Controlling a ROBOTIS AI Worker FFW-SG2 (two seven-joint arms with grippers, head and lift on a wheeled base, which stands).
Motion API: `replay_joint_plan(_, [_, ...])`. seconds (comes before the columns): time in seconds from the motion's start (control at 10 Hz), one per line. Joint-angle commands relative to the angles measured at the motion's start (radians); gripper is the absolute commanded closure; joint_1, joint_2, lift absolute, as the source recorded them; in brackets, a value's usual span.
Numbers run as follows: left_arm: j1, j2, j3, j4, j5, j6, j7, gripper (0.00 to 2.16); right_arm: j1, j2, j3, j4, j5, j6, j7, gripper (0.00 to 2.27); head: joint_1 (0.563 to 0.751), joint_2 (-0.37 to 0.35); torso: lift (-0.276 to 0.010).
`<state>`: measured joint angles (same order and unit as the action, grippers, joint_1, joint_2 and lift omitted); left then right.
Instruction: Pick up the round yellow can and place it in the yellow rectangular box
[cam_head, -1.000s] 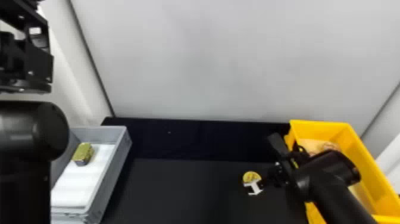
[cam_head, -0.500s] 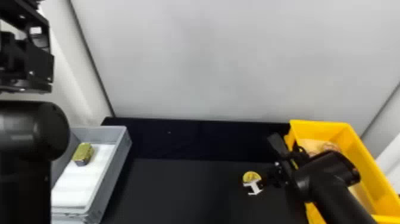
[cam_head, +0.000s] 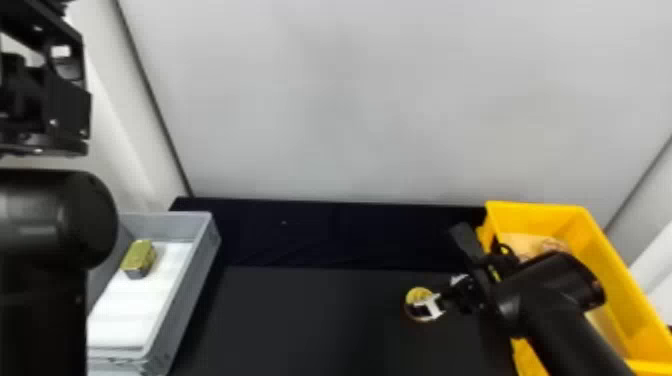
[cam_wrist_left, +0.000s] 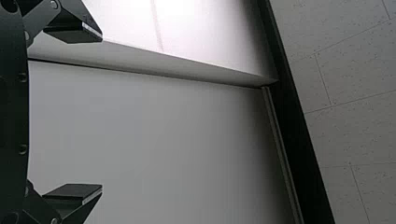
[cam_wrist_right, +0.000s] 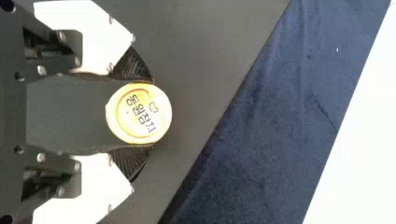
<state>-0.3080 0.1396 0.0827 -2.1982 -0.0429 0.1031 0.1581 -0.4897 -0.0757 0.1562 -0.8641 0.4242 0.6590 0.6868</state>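
The round yellow can (cam_wrist_right: 139, 113) was over the black tabletop (cam_head: 320, 320), left of the yellow rectangular box (cam_head: 545, 217), clasped between the right gripper's (cam_wrist_right: 148, 113) part-open fingers. The grasp appeared made; the next move called for lifting it rightward over the wall. The left gripper (cam_wrist_left: 101, 113), far left, was empty, fingers wide apart.

The round can (cam_wrist_right: 133, 122) has a golden-yellow top with dark lettering, the rectangular box (cam_head: 597, 257) is bright yellow, the tray (cam_head: 197, 265) grey around a white lining (cam_head: 135, 305), the counter (cam_head: 310, 320) charcoal, the cloth (cam_head: 320, 235) navy, and the ceiling (cam_wrist_left: 355, 126) dull grey, dark-specked and crossed by thin lines.
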Motion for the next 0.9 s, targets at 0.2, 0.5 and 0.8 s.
replay_joint_plan(0.2, [0.000, 0.000, -0.001, 0.000, 0.000, 0.001, 0.000, 0.14, -0.001, -0.001, 0.000, -0.004, -0.001, -0.002, 0.005, 0.73, 0.663, 0.054, -0.002])
replay_joint_plan(0.5, [0.000, 0.000, -0.001, 0.000, 0.000, 0.004, 0.000, 0.14, -0.001, -0.001, 0.000, -0.012, -0.001, 0.001, 0.013, 0.73, 0.663, 0.054, -0.002])
replay_joint_plan(0.8, [0.004, 0.002, 0.003, -0.005, 0.000, 0.012, -0.002, 0.14, 0.045, -0.013, 0.005, -0.158, -0.001, 0.075, 0.036, 0.73, 0.663, 0.054, -0.002])
